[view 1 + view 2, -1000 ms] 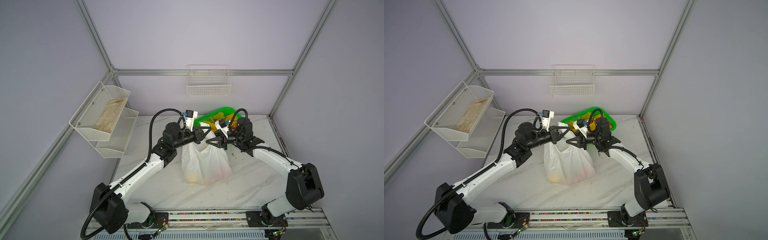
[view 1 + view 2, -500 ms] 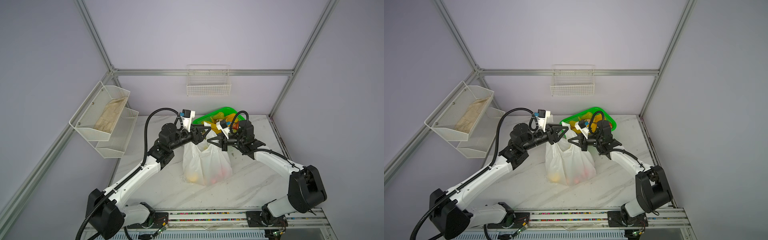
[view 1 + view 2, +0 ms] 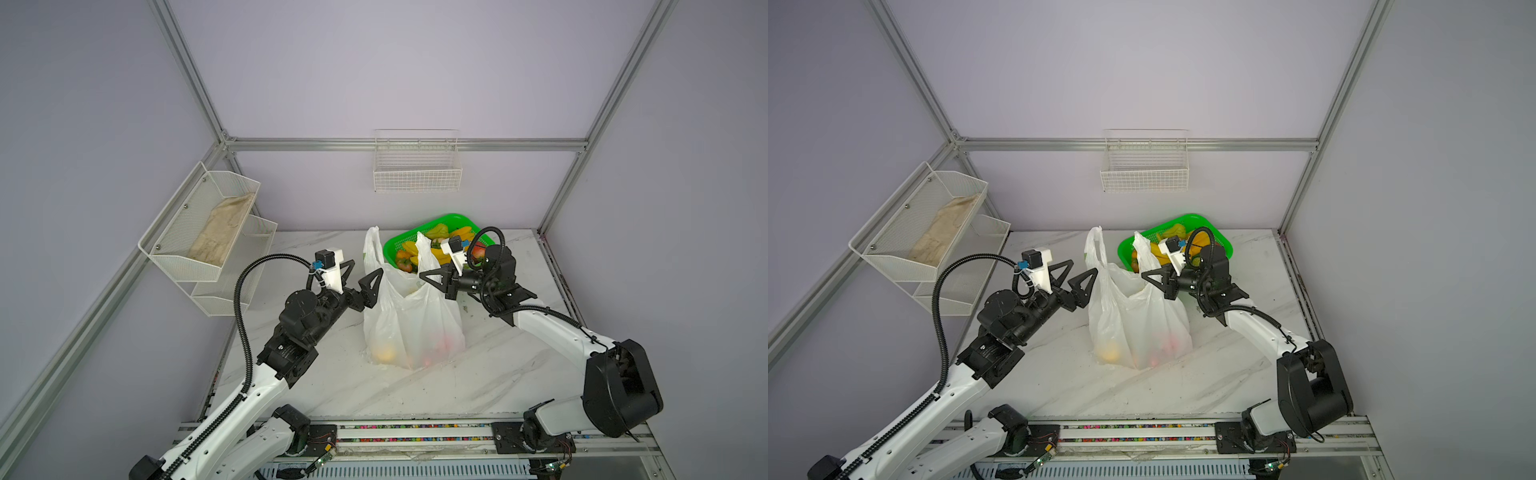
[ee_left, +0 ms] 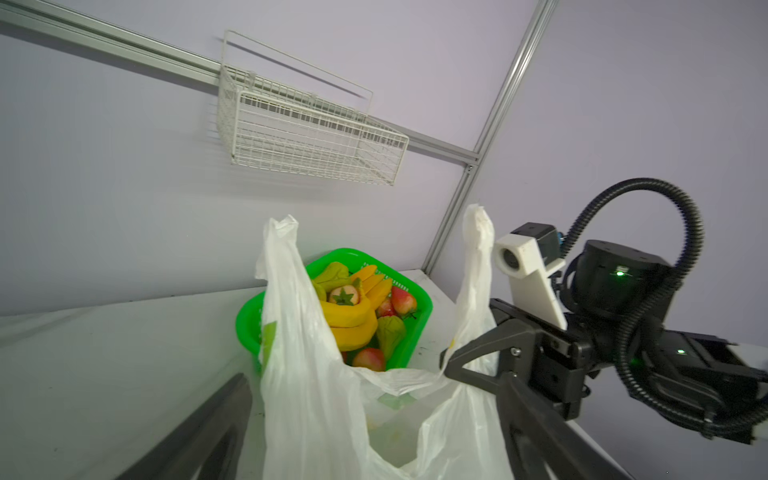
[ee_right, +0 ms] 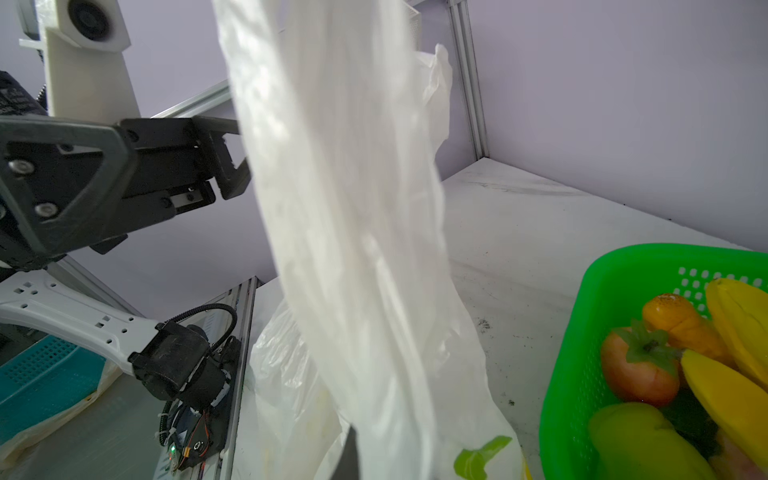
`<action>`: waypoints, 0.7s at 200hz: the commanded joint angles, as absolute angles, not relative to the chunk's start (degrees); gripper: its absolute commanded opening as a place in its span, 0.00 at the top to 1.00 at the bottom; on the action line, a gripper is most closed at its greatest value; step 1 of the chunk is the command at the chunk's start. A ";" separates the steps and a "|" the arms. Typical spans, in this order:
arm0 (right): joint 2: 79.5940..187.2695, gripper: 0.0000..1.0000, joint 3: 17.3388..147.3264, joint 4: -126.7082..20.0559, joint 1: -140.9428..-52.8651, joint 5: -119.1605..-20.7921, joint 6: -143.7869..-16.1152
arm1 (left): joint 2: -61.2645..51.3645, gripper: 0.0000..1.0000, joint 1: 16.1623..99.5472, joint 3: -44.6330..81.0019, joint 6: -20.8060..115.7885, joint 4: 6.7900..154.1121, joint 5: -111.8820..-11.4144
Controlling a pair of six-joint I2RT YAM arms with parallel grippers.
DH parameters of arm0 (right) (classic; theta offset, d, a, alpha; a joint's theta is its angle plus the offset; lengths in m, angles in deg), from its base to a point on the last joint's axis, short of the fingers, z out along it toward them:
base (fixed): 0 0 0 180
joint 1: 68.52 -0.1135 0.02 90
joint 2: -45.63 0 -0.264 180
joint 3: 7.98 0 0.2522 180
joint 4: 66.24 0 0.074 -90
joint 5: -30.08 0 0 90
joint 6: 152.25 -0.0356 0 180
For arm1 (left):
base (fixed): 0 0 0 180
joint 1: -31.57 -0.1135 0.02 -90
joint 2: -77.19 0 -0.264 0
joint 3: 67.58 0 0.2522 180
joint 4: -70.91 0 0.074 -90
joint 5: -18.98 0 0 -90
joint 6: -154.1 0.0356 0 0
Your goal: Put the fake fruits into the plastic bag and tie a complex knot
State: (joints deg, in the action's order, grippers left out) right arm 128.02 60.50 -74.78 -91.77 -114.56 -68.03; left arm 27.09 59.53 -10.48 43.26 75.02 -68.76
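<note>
The bag stood upright near the middle of the table, with a yellow fruit and some red ones showing through its lower part. More fruits lay in the green basket at the back edge, just behind the bag.

With the grippers at the 2 handles, the work looked to be the start of the knot, though the basket was not empty. The right gripper was clamped on the base of the right handle. The left gripper stood wide and empty just beside the left handle. Next it would likely need to close on that handle low down and carry it across the other one without tipping the bag.

1 second earlier the left gripper pinched the bag's top; it had since let go and opened, while the right one, then slightly open, had closed.
</note>
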 commanded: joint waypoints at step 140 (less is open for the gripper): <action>125.43 1.00 60.36 -75.59 -91.55 -112.92 -67.65 | 3.34 0.35 43.02 -8.13 39.73 49.77 -30.43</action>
